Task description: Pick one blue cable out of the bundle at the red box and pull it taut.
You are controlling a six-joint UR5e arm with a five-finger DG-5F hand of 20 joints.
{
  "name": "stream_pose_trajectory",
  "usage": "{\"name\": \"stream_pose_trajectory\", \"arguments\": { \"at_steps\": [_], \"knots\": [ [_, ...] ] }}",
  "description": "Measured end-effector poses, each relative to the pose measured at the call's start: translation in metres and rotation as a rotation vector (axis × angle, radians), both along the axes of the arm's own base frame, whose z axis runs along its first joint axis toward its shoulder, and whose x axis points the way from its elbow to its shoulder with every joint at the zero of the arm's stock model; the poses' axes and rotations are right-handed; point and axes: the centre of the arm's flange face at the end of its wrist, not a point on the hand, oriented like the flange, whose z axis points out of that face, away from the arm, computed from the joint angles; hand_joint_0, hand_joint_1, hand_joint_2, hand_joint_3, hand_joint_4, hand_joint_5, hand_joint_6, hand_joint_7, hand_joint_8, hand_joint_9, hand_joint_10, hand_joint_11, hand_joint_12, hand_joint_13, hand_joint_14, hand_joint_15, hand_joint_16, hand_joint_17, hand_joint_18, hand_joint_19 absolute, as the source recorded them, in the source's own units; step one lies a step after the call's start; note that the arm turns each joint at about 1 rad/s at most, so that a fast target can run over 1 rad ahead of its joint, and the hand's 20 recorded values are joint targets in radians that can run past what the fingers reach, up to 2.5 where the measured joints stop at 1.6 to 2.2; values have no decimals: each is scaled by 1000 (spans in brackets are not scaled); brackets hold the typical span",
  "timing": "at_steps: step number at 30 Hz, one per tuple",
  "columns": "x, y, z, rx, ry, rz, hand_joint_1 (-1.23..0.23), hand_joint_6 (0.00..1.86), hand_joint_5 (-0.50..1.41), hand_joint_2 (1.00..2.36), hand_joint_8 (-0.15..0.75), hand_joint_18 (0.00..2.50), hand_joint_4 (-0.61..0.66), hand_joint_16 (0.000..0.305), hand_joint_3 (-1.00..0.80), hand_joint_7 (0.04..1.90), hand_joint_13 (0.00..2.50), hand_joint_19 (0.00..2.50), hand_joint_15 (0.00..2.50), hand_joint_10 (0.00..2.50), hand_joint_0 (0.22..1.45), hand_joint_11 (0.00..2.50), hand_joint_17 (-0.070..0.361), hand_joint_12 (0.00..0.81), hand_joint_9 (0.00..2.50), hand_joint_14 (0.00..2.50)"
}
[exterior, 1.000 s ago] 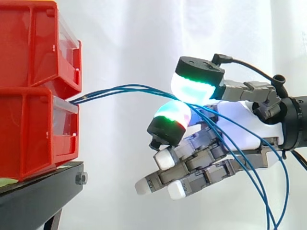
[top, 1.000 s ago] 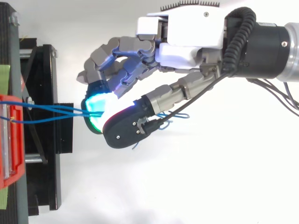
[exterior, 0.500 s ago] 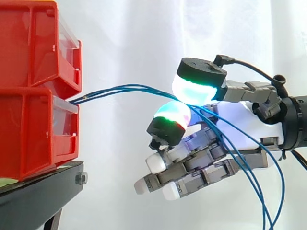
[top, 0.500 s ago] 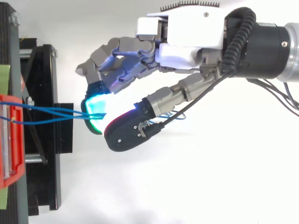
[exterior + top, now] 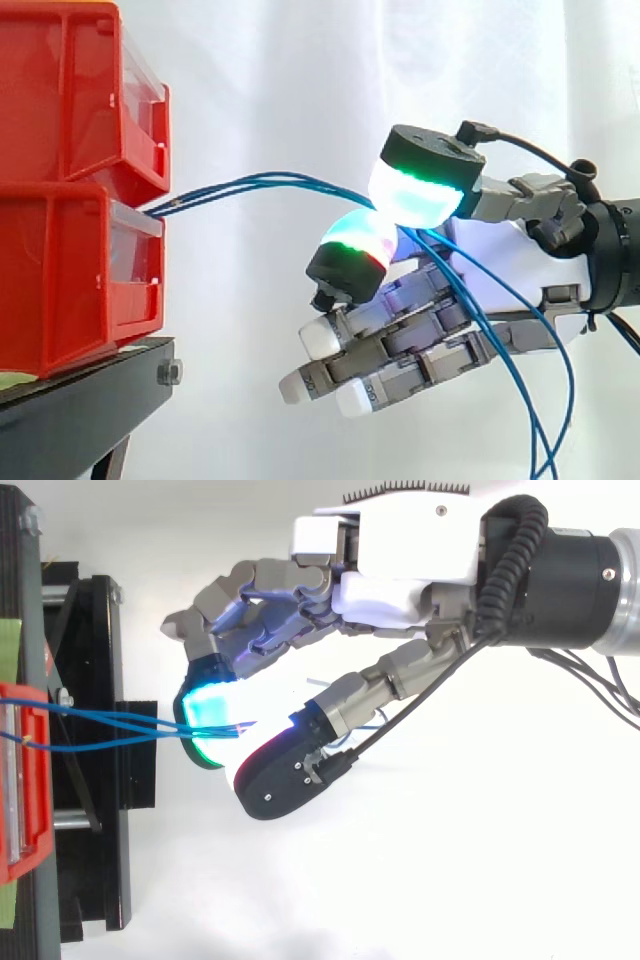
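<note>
Sitting on the black stand (image 5: 85, 405), right up to its right edge in the side view, two stacked red bins (image 5: 70, 200) face a white curtain (image 5: 290, 80). The blue cables (image 5: 255, 183) leave the slot where the upper bin meets the lower one and run right as a loose bundle in a shallow upward arc, clear of the stand's edge and hanging in the air. In the top view the same strands (image 5: 110, 730) cross one another over the stand before they reach the hand (image 5: 400, 570), which comes in from the right. The bundle lies across the cyan-glowing pad of one of the fingers (image 5: 208, 712), while the thumb's dark-backed pad (image 5: 285, 775) meets it, so no gap shows between the two and the bundle is pinched. In the side view the cables thread between the thumb pad (image 5: 418, 190) above and that finger's pad (image 5: 355, 240) below. They then bend down across the white palm (image 5: 515, 265) and drop in long slack curves to the lower right. The remaining fingers (image 5: 400, 352) reach left beneath the bundle, nearly straight and close together, touching no cable.
</note>
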Motion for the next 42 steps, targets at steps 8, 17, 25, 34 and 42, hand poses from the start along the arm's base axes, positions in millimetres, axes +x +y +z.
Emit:
{"name": "stream_pose_trajectory", "arguments": {
  "at_steps": [8,17,25,34,42],
  "knots": [
    [0,0,1,1,-2,-1,-778,870,-129,1010,307,391,105,59,-369,1173,184,220,0,9,545,455,133,388,689,1],
    [0,0,3,1,-5,-1,-706,863,-121,1009,313,394,100,60,-383,1165,186,218,0,9,525,435,135,393,702,0],
    [-1,0,4,-2,0,0,-738,861,-105,1015,341,454,106,64,-138,1199,232,195,0,8,575,445,143,409,758,0],
    [-1,0,4,-3,2,0,-893,881,-136,1017,319,421,78,60,-112,1174,207,175,0,9,630,471,134,392,690,0],
    [-1,0,4,-3,2,0,-914,893,-163,1011,297,368,62,58,-327,1060,161,174,0,9,696,470,130,379,630,1]
  ]
}}
